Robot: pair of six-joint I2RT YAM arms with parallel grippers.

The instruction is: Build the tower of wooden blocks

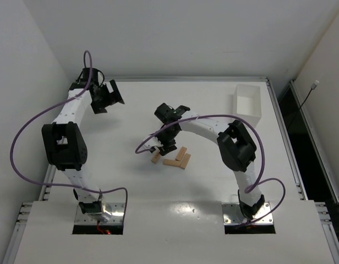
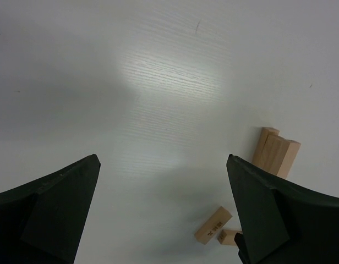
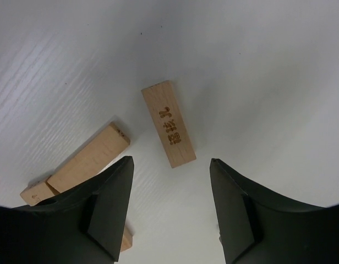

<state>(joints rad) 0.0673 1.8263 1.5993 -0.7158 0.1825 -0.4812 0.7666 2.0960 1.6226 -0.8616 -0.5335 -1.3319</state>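
Right gripper half-open, empty, part-hiding two wood blocks; stamped block lettering burnt in, unreadable; left gripper wide, empty.

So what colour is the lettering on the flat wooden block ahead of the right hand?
Dark brown, on the light-tan wooden block; best in right wrist view.

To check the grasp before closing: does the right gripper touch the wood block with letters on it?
Apart. In the right wrist view, the right gripper is open around the lettered wood block, and bare table shows between it and each finger.
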